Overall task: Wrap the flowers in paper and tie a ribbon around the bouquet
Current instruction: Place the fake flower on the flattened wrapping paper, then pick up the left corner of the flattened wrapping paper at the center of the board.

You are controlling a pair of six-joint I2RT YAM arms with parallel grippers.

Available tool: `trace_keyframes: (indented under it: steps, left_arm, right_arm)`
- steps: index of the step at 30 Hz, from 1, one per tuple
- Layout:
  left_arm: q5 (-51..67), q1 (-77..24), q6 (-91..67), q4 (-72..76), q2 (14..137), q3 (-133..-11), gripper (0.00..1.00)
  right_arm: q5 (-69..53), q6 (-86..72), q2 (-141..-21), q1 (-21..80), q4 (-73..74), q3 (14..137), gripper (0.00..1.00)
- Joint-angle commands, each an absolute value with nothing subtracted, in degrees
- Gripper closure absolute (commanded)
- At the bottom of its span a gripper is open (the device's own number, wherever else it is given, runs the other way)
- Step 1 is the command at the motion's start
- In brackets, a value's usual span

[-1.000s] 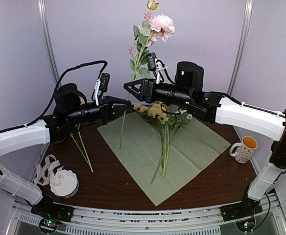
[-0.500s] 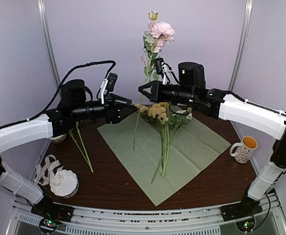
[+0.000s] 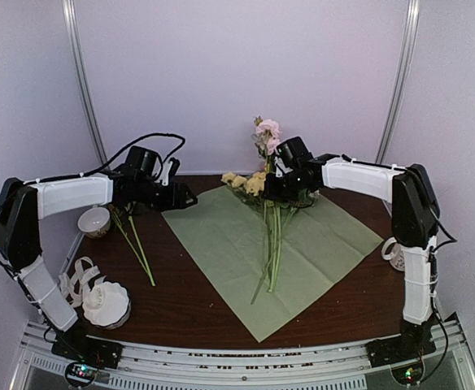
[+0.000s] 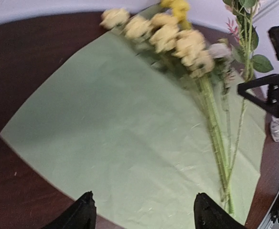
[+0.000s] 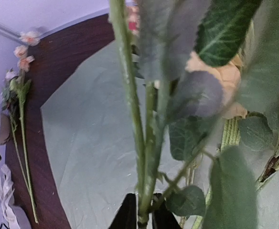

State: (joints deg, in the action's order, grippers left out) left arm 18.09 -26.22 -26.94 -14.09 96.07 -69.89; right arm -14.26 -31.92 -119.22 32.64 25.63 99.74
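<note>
The sage green paper [image 3: 302,244] lies flat on the table. Yellow flowers [image 3: 250,184] rest on it, stems toward me. My right gripper [image 3: 272,190] is shut on the stem [image 5: 140,143] of a pink flower [image 3: 268,130], held upright over those blossoms. In the right wrist view the right gripper [image 5: 144,217] pinches that stem partway down. My left gripper [image 3: 185,197] hangs open and empty by the paper's left corner. Its left gripper [image 4: 144,217] tips stand wide over the paper [image 4: 106,133]. The ribbon [image 3: 78,280] lies coiled front left. No tied bouquet is in view.
Two more flower stems lie on the wood left of the paper. A white scalloped bowl [image 3: 106,305] sits by the ribbon, and a small bowl [image 3: 95,221] stands under the left arm. A mug [image 3: 394,253] stands at the right, partly behind the right arm.
The left gripper opened, let go of the pink flower's stem and drew back left and down. The right gripper closed on that stem and lowered the flower toward the yellow ones.
</note>
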Motion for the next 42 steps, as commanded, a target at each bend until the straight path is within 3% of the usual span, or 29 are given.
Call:
trace_keyframes:
  steps: [1,3,5,10,17,26,35,42]
  left_arm:
    - [15.9,-24.4,-29.6,-18.1,98.4,-68.0,0.26]
    - [15.4,-24.2,-28.5,-19.1,100.1,-68.7,0.25]
    - [15.3,-23.6,-27.7,-19.9,102.0,-69.7,0.25]
    - [14.9,-21.0,-26.9,-21.6,106.2,-72.8,0.24]
    - [16.0,-18.1,-27.6,-22.4,112.7,-77.0,0.12]
    - [17.8,-18.0,-28.7,-23.9,120.8,-81.8,0.03]
    - [24.2,-19.6,-31.4,-19.5,123.6,-81.8,0.03]
    - [27.8,-21.2,-32.9,-16.3,123.8,-82.3,0.15]
  right_arm:
    - [-9.9,-31.9,-124.9,30.9,33.2,107.9,0.76]
    - [-9.8,-32.2,-126.4,30.2,33.6,108.9,0.66]
    - [-8.8,-31.5,-126.1,29.9,34.6,109.5,0.63]
    - [-4.8,-27.9,-118.7,29.8,36.2,104.8,0.6]
    - [1.3,-25.3,-104.7,29.8,33.8,82.2,0.58]
    - [5.4,-24.3,-101.5,29.3,36.9,69.3,0.52]
    - [-11.0,-28.2,-107.8,29.4,26.8,65.0,0.52]
    - [-14.4,-29.4,-109.3,29.7,24.2,64.9,0.52]
